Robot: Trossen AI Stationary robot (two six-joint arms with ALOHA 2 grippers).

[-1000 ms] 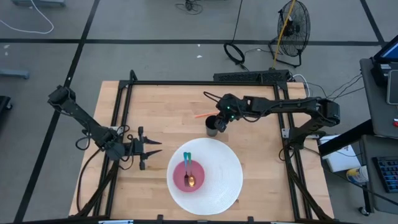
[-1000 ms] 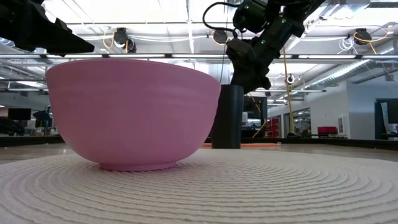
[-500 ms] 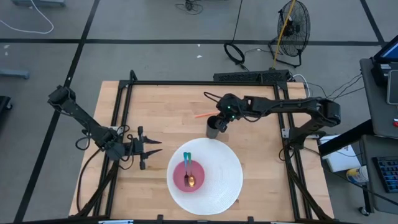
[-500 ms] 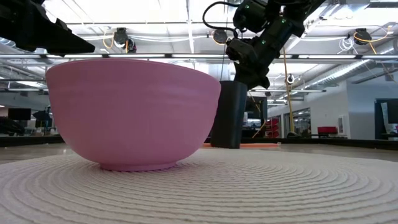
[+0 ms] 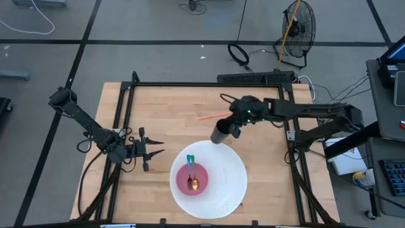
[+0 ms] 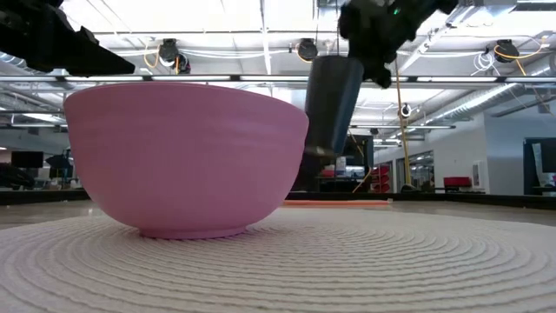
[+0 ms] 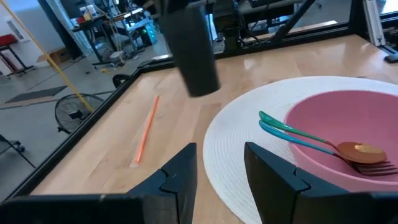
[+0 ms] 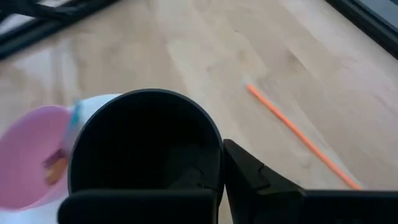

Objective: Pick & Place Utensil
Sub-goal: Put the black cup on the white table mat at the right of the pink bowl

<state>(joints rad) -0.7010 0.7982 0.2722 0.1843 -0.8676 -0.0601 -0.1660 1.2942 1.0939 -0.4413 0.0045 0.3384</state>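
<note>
My right gripper (image 5: 233,128) is shut on a black cup (image 5: 219,133), held in the air just beyond the far edge of a round white placemat (image 5: 221,183). In the low view the cup (image 6: 330,104) hangs tilted, well above the table. A pink bowl (image 5: 192,179) stands on the placemat and holds a fork with a blue handle and a dark head, and a spoon with a green handle and a golden head. My left gripper (image 5: 155,149) is open and empty, to the left of the placemat. My right gripper holds the cup by its rim wall (image 8: 217,152), on the side toward the table's right. One finger (image 8: 249,177) is outside the wall, and the other seems to be inside the cup. The cup is lifted clear of the table and tilted.
An orange straw (image 5: 209,116) lies on the wooden table beyond the cup; it also shows in the left wrist view (image 7: 146,130). A black frame (image 5: 190,84) runs round the table's edges. Bare wood lies left and right of the placemat.
My right gripper has gone up and a little toward the table's right edge with the black cup. The cup stood on the table a second ago; now it is lifted clear and tipped.
</note>
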